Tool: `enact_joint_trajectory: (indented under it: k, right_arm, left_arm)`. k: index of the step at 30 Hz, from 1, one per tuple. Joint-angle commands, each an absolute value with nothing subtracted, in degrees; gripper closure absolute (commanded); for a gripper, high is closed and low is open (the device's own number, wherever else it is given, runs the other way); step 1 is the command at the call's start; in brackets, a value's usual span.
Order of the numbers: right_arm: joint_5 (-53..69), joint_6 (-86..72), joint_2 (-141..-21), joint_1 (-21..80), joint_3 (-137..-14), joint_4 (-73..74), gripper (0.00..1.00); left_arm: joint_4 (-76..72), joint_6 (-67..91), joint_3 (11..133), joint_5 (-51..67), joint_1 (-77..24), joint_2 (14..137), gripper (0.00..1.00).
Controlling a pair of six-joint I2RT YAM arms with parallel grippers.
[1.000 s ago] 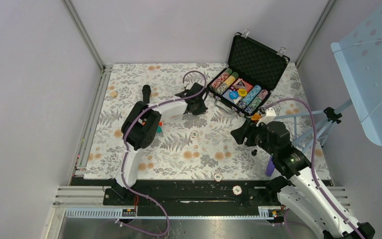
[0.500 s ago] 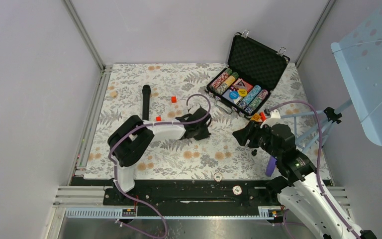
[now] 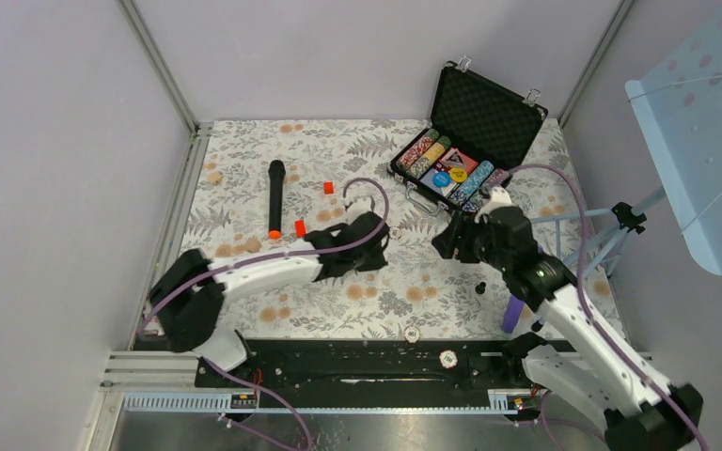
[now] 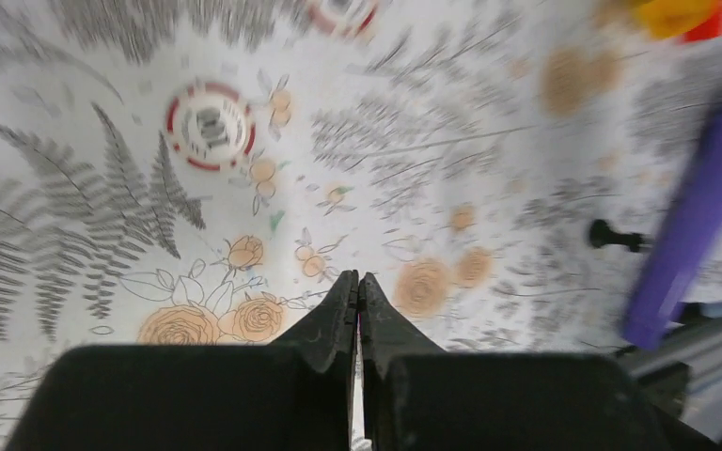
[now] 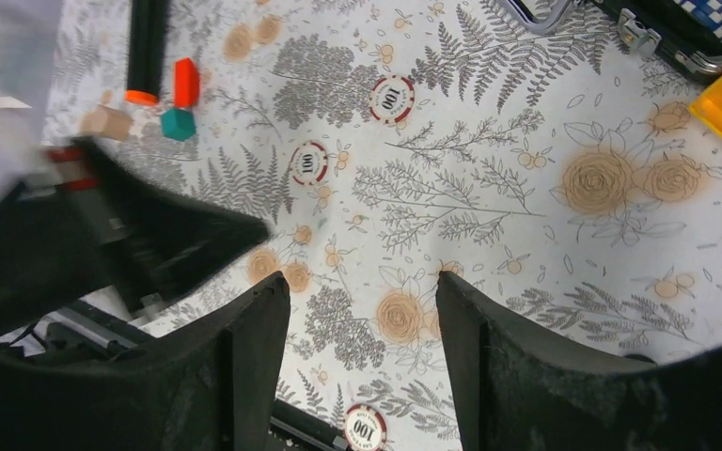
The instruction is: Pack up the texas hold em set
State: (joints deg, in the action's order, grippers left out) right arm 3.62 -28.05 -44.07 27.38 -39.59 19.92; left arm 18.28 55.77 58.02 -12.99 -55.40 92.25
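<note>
The left gripper (image 4: pixel 358 278) hangs just above the floral surface (image 3: pixel 244 150), fingers pressed together, holding nothing. The right gripper (image 5: pixel 362 291) stands wide apart and empty over loose poker chips (image 5: pixel 309 163). The briefcase (image 3: pixel 489 113) sits open at the surface's far right corner, with chip rows (image 3: pixel 420 150) inside.

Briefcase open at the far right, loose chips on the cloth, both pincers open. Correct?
No: the left pincer is shut tight on nothing, as the left wrist view shows; only the right pincer is open. The briefcase is open at the far right and loose chips lie on the cloth.
</note>
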Motion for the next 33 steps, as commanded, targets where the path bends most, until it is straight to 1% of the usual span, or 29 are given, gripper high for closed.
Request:
enact_joint_trajectory:
  k: [1,3,4,5,6,7,11,14,16,18,20,24,28,33]
  right_arm:
    - [3.63,-25.02,-56.32,27.69,-45.73,14.84,0.34]
    - [5.43,-24.31,-64.02,27.69,-49.50,13.93,0.34]
    - [6.23,-24.00,-67.81,27.69,-51.64,13.35,0.34]
    - [6.73,-23.47,-72.20,27.69,-53.85,13.07,0.33]
    - [6.80,-22.75,-76.37,27.69,-56.71,13.02,0.31]
    - [6.33,-21.84,-80.44,27.69,-59.50,13.13,0.30]
    - [5.58,-18.61,-95.43,27.66,-71.00,12.58,0.28]
    - [4.09,-16.30,-104.13,27.68,-79.40,12.92,0.26]
    - [2.32,-14.32,-109.22,27.74,-84.29,15.21,0.24]
    - [0.80,-12.35,-114.13,27.77,-88.74,18.09,0.23]
    - [-2.01,-10.64,-116.85,27.77,-91.51,19.63,0.23]
    - [-6.26,-7.35,-120.74,27.77,-93.85,20.91,0.23]
    - [-9.46,-6.68,-126.22,27.77,-101.60,29.05,0.22]
    - [-10.39,-5.74,-130.67,27.73,-108.21,34.81,0.22]
  left_arm:
    - [19.93,46.43,61.68,-19.95,-54.68,79.48,0.95]
    - [20.67,43.52,60.56,-20.53,-53.89,74.80,0.79]
    - [21.33,42.43,59.66,-20.72,-53.23,72.15,0.69]
    - [21.99,41.57,58.65,-20.63,-51.74,69.73,0.56]
    - [22.52,40.63,57.59,-20.06,-50.39,66.87,0.49]
    - [23.23,39.94,56.36,-19.58,-48.84,63.88,0.45]
    - [26.00,36.84,52.22,-18.65,-42.36,51.68,0.40]
    - [28.41,33.46,50.95,-18.68,-39.32,45.50,0.35]
    - [29.67,31.27,51.00,-19.65,-38.57,43.26,0.27]
    - [30.57,29.64,50.89,-20.89,-38.33,41.85,0.18]
    - [31.51,29.34,51.22,-21.67,-38.20,40.89,0.12]
    - [32.02,28.83,51.13,-21.73,-38.17,39.02,0.09]
    - [32.33,28.71,50.81,-22.41,-38.23,37.83,0.08]
    - [32.70,28.46,50.76,-22.85,-38.13,37.40,0.08]
